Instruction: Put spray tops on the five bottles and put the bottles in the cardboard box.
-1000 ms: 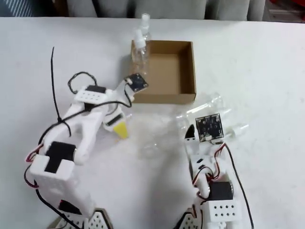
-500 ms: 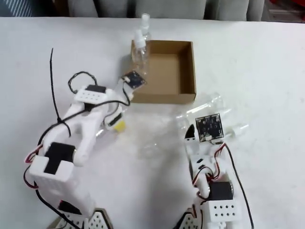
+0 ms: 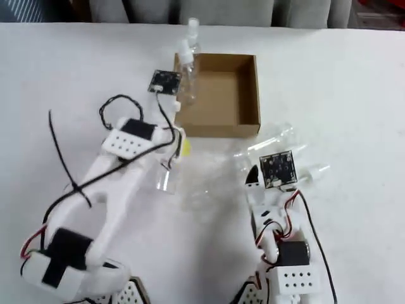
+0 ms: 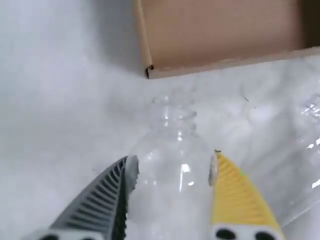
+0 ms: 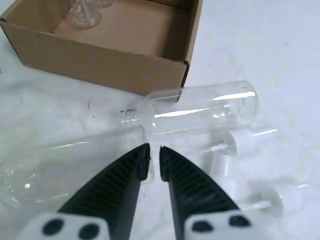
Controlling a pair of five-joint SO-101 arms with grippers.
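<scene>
The left gripper (image 4: 171,162) clamps its grey and yellow fingers on a capless bottle (image 4: 172,135). The bottle's open neck points toward the near-left corner of the box (image 3: 218,130), which sits at 1 o'clock from the gripper in the high view. Two capped bottles (image 3: 186,66) stand in the box at its 10 o'clock corner, so I judge two of five done. The one in hand needs a top before it goes in.

Beyond the box's 5 o'clock corner, the right gripper (image 5: 154,162) holds nothing, its fingers drawn almost together. A second bare bottle (image 5: 70,155) lies just past its tips, and a third (image 5: 200,107) lies along the box's front wall. Two spray tops (image 5: 223,150) lie loose at about 3 o'clock from this gripper. I cannot tell where the third is.

Most of the box floor is bare at 3 o'clock from the capped pair. The table (image 3: 342,82) is open at 3 o'clock from the box. The left arm's wrist hangs just beside the capped bottles and could likely knock them. The front wall has to be cleared from above.
</scene>
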